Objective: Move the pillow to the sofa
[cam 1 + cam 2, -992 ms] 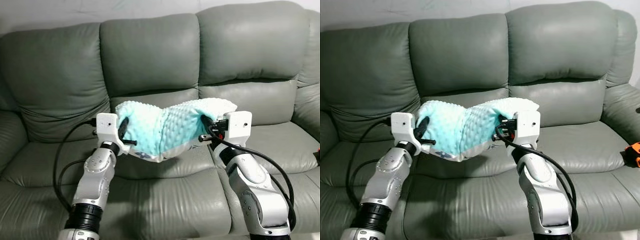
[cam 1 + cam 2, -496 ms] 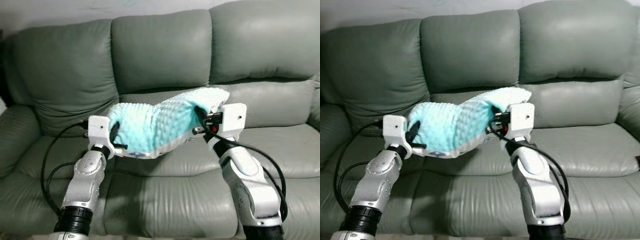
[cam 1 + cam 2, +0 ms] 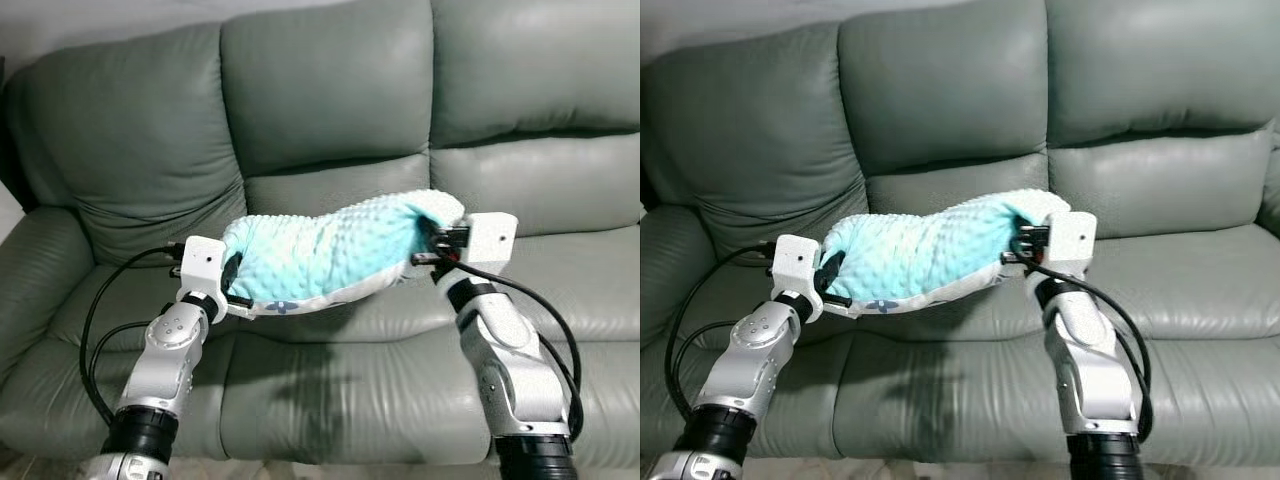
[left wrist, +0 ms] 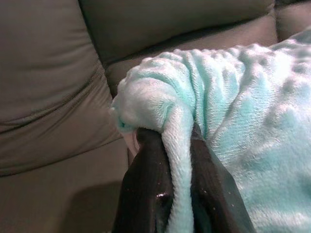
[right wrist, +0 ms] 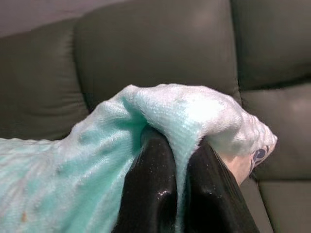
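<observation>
A fluffy mint-green pillow (image 3: 330, 250) hangs stretched between my two grippers, above the seat of a grey-green leather sofa (image 3: 330, 110). My left gripper (image 3: 233, 283) is shut on the pillow's left end, its black fingers (image 4: 150, 189) pinching a fold of the plush fabric. At the pillow's right end my right gripper (image 3: 428, 245) is shut on another fold, the fingers (image 5: 155, 189) pressed into it. The pillow sags slightly in the middle and casts a shadow on the seat cushion (image 3: 330, 390) below.
The sofa has three back cushions and a padded armrest (image 3: 30, 270) on the left. Black cables (image 3: 100, 340) loop beside my left arm and along my right arm (image 3: 510, 360). A strip of pale floor (image 3: 60, 465) shows at the bottom left.
The camera has shifted, so the sofa sits higher and further right in view. The pillow is now pulled out longer and flatter between the grippers; both stay shut on it.
</observation>
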